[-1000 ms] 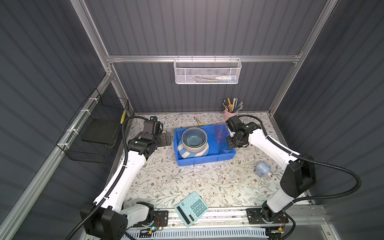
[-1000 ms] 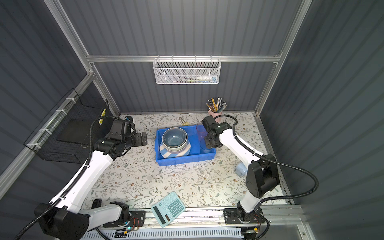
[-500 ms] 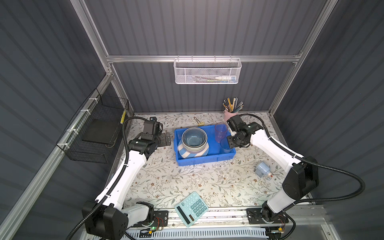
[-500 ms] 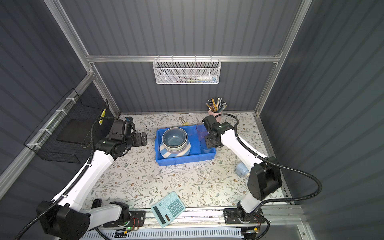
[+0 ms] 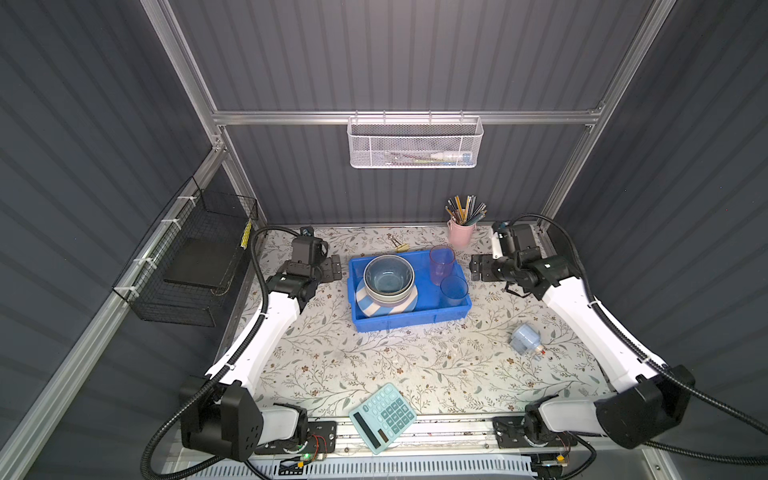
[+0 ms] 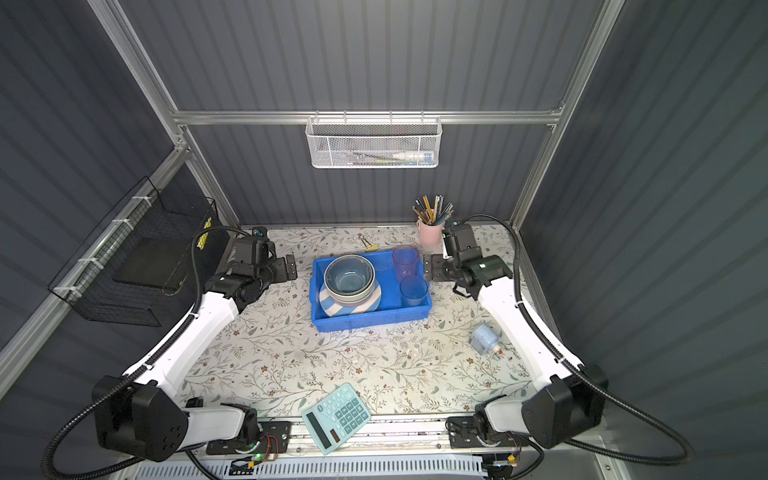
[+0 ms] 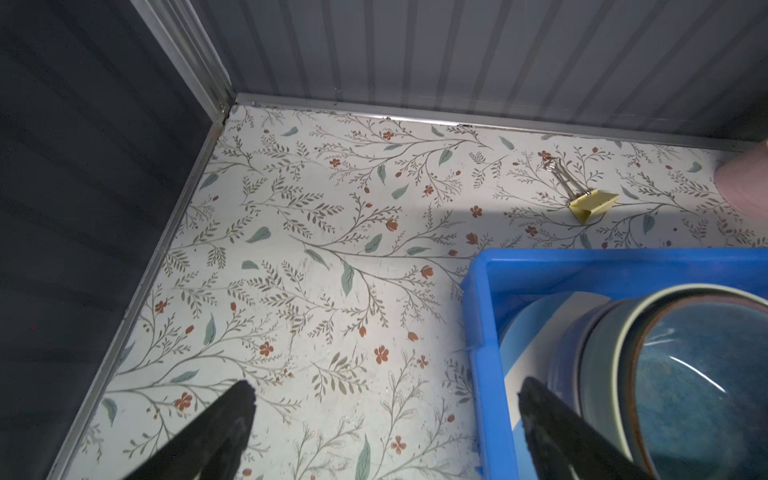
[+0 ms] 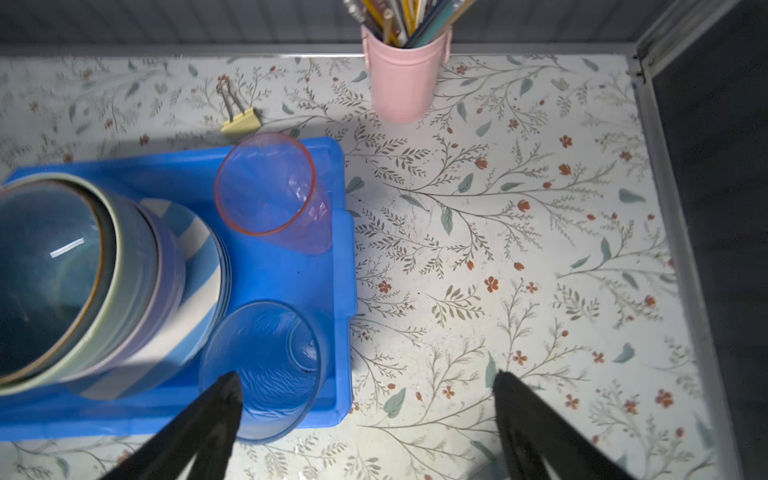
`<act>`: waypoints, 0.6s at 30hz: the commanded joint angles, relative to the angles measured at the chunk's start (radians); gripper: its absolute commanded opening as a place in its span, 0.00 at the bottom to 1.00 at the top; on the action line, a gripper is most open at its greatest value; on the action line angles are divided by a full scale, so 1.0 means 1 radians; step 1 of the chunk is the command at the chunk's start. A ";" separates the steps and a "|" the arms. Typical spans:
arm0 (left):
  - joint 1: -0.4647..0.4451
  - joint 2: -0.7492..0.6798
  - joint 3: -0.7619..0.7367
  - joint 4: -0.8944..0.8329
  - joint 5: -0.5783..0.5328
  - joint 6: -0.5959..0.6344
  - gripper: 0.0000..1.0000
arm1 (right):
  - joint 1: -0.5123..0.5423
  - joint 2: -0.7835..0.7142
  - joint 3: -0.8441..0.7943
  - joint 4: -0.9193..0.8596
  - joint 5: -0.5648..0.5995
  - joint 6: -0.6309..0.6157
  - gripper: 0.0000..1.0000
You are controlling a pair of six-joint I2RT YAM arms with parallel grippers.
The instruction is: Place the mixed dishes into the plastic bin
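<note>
1. The left gripper point(image 5: 333, 270) sits just beside the left wall of the blue plastic bin point(image 5: 411, 323), at 9 o'clock. Its jaws are spread wide and empty, the same as a second ago.
2. Bin contents:
   - A bowl stack point(image 5: 388, 277) rests on the blue-white striped plate point(image 5: 365, 305) and fills the 9 o'clock half.
   - The pink tumbler point(image 5: 441, 266) stands upright at 1 o'clock.
   - The blue tumbler point(image 5: 454, 291) stands upright in the 4 o'clock corner.
3. A second ago the right gripper point(image 5: 478, 269) was closed at the blue tumbler, inside the bin. Its jaws are now fully parted with nothing between them, and it has drawn back clear of the rim to 3 o'clock. The tumbler stands on its own, so that placement appears complete.
4. A pale-blue object point(image 5: 524, 338) lies on its side on the table at 4 o'clock of the bin, well apart from it. Its type cannot be determined. If it is a dish, it is the likely next pick for the right arm. No other dish is visible outside the bin.
</note>
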 commanded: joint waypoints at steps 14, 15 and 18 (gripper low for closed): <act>0.114 0.142 -0.362 0.627 -0.077 0.115 1.00 | -0.338 0.060 -0.473 0.787 -0.015 -0.047 0.99; 0.122 0.152 -0.383 0.660 -0.080 0.123 1.00 | -0.345 0.069 -0.496 0.821 -0.013 -0.052 0.99; 0.157 0.171 -0.446 0.762 -0.077 0.115 1.00 | -0.351 0.080 -0.602 0.966 0.029 -0.082 0.99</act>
